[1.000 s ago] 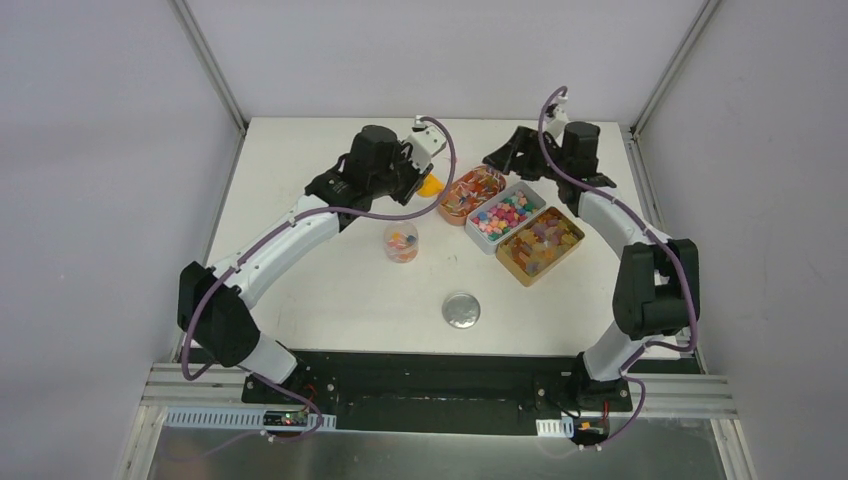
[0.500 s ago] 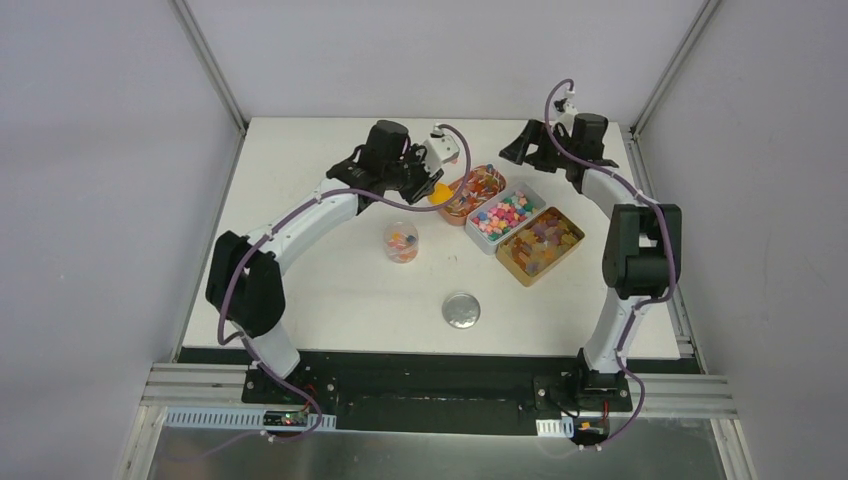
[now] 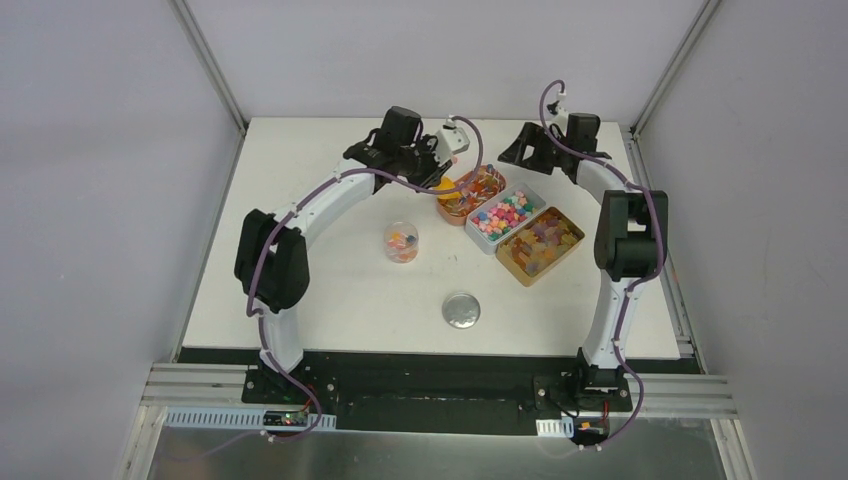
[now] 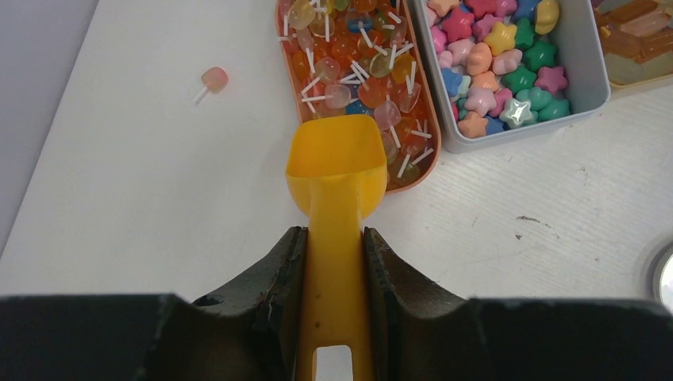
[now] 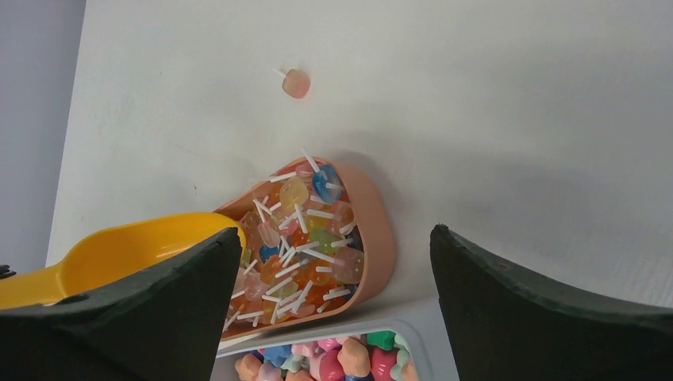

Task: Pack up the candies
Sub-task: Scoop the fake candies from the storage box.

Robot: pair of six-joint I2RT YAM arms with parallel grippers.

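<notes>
Three trays of candies side by side, far right of worktop; a few more in clear cup nearby, one stray lollipop loose. Left claw clamped on yellow scoop, bowl over one end of peach tray. Right claw spread apart, empty, above same tray.

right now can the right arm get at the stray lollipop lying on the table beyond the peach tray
Probably yes. The right gripper is open and empty, and the stray lollipop lies alone on bare table beyond the peach tray. The scoop in the left gripper is over the tray, off that path.
</notes>
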